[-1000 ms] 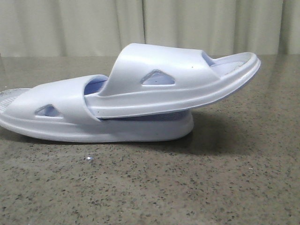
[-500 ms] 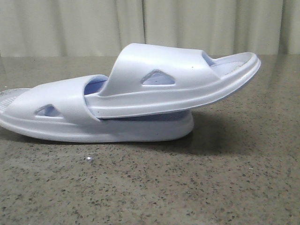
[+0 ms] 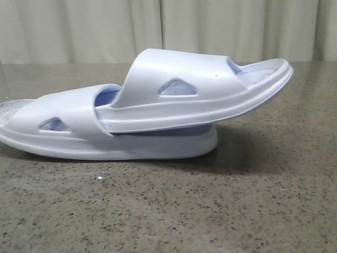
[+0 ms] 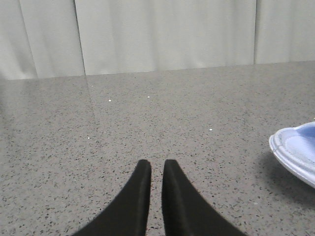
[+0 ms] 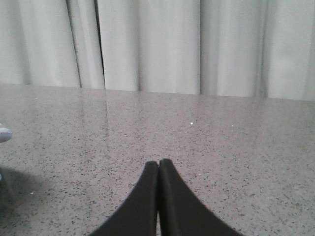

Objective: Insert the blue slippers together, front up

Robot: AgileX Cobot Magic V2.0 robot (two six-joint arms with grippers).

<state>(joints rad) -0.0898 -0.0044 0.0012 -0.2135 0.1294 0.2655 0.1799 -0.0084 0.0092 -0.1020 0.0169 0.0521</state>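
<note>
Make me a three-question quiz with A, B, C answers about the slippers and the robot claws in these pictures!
1. Where is the upper slipper?
A. Tucked under the strap of the lower slipper
B. Beside it, apart
C. Hanging off the table edge

2. How many slippers are on the table?
A. One
B. Two
C. Three

3. What is the right claw doing?
A. Squeezing a slipper
B. Wide open
C. Shut on nothing

Answers: 1 A, its end goes in under the lower slipper's strap. 2 B, the front view shows two pale blue ones. 3 C, its fingertips meet over bare table.
</note>
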